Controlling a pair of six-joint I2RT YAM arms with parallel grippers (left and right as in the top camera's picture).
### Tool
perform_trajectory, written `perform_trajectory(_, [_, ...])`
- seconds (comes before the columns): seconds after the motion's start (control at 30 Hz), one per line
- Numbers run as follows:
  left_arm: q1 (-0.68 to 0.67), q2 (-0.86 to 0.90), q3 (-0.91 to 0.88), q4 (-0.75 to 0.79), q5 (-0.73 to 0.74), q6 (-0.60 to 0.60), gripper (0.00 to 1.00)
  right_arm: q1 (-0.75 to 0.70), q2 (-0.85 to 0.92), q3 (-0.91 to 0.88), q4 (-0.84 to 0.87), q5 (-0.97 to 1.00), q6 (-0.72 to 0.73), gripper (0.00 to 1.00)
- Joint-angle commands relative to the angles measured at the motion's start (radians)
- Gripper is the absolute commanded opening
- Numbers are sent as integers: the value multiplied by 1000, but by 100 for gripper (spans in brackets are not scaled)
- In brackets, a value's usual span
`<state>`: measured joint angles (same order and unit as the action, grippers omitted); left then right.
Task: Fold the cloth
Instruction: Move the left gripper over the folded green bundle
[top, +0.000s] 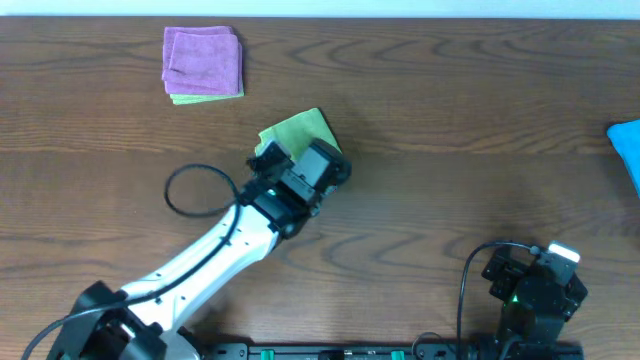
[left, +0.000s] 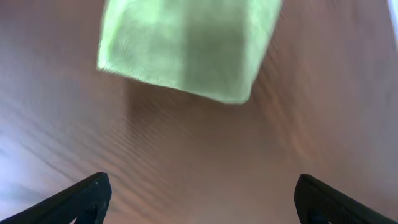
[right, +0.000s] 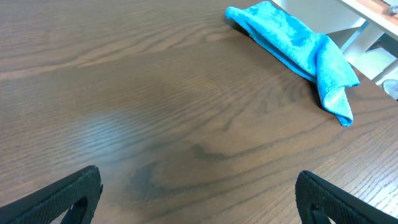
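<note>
Where the left gripper (left: 202, 196) stands: its two black fingers are spread wide at the bottom corners of the left wrist view, with only bare wood between them and nothing held.
Left arm: white and black, reaching from the lower left of the overhead frame up toward the centre, its head over the lower edge of the cloth.
Lime-green microfibre cloth (top: 300, 128): lies folded into a compact block on the table, just left of centre in the overhead frame; in the left wrist view it sits at the top centre, blurred, apart from the fingers.
Black cable (top: 185, 190): runs along the left arm and loops in the air beside it.
Right gripper (right: 196, 190): fingers wide apart over bare table, empty; in the overhead frame it sits at the lower right.
Bright blue terry cloth (right: 298, 40): crumpled at the upper right of the right wrist view, well apart from that gripper.
Purple folded cloth (top: 202, 58): upper left of the overhead frame, stacked on another green cloth (top: 205, 98).
Dark wooden table (top: 450, 100): carries all of these.
</note>
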<state>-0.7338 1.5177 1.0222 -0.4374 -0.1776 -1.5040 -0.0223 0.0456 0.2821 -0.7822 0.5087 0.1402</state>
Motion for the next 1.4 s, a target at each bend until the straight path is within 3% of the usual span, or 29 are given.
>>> perform_trajectory(0.0, [-69,24,-8,8,-257,-472,95,-10,-8,-4,0,6,-10,99])
perform_trajectory(0.1, [-129,74,-9,52,-426,-581,95,-10,-8,-4,0,6,-10,99])
perform_trajectory(0.3, [-182,269,-11,277,-575,-581,95,-10,-8,-4,0,6,-10,99])
perform_trajectory(0.57, [-170,335,-15,256,-579,-580,95,-10,-8,-4,0,6,-11,99])
perform_trajectory(0.8, [-148,335,-64,256,-422,-580,95,-10,-8,-4,0,6,-10,99])
perform_trajectory(1.37, [-5,339,-101,292,-424,-580,95,-10,-8,-4,0,6,-10,99])
